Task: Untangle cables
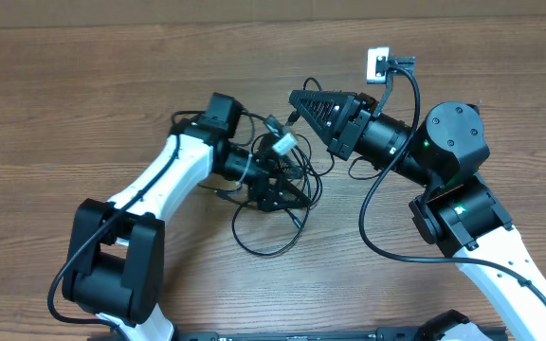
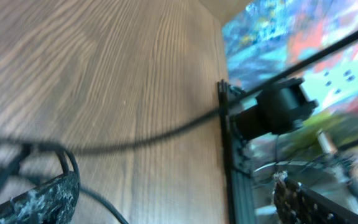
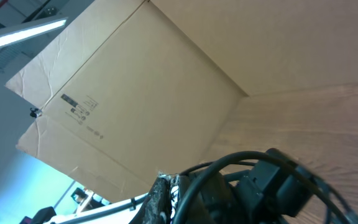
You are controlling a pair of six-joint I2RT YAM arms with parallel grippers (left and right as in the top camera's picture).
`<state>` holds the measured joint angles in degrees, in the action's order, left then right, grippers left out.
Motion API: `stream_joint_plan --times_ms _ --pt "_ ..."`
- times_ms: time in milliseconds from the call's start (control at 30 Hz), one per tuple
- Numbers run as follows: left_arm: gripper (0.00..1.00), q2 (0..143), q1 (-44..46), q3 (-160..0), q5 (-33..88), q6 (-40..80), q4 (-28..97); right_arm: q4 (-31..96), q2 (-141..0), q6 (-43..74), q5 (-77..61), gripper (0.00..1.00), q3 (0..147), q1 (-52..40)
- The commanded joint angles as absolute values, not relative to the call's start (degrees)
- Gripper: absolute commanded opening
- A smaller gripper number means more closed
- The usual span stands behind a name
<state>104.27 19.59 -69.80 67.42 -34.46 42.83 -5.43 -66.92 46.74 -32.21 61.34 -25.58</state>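
The left gripper [image 1: 281,194] stands wide open over the tangle and holds nothing. In the left wrist view its fingers [image 2: 42,199] sit at the two far sides of the picture, and one thin cord [image 2: 135,138] crosses the wood ahead of them. The right gripper [image 1: 297,99] is fully closed, and its tip points left above the upper part of the tangle. Whether a strand is pinched in it cannot be told.

The cables [image 1: 297,218] hang in the air between the two arms, mostly under the left gripper. One big loop spreads toward the near edge.

The main danger is probably a blind grasp. If the left gripper closes where it is, it may take several strands together, and any pull would then tighten the knot instead of opening it. A small loop beside one left finger could also hook on it and drag the whole bundle. The two grippers are near each other, so a careless reach may make them collide. The arms' own thicker cords [image 1: 373,204] hang close by and could get caught.
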Motion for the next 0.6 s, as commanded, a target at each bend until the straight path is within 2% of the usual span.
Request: stream_joint_plan --times_ms 0,167,233,300,367,400,467,567 --pt "1.00 102.80 21.19 -70.72 60.62 -29.26 34.48 -5.91 -66.35 48.03 -32.25 0.04 62.02 -25.39" --pt "0.98 102.83 23.09 -70.63 53.08 -22.04 25.85 -5.87 -66.35 48.01 -32.47 0.04 62.02 -25.39" --pt "0.93 102.83 24.16 -70.54 52.58 -22.06 25.82 -5.78 -66.35 48.01 -32.64 0.04 62.02 -25.39" --pt "0.60 102.83 25.34 -70.54 50.46 -22.04 25.43 -5.76 -66.35 47.99 -32.62 0.04 62.00 -25.36" --pt "0.22 102.83 25.54 -70.54 48.51 -22.02 25.45 -5.67 -66.35 47.94 -32.62 0.04 62.00 -25.36" --pt "0.11 102.83 25.54 -70.54 48.47 -22.00 25.45 -5.43 -66.35 47.92 -32.62 0.04 62.00 -25.36" --pt "0.04 102.80 25.30 -70.57 48.51 -20.67 25.45 -3.40 -66.35 44.80 -31.57 0.04 62.00 -25.30" --pt "0.04 102.24 24.75 -70.59 50.15 -19.00 25.54 5.15 -66.46 40.01 -20.60 0.04 62.00 -25.30"
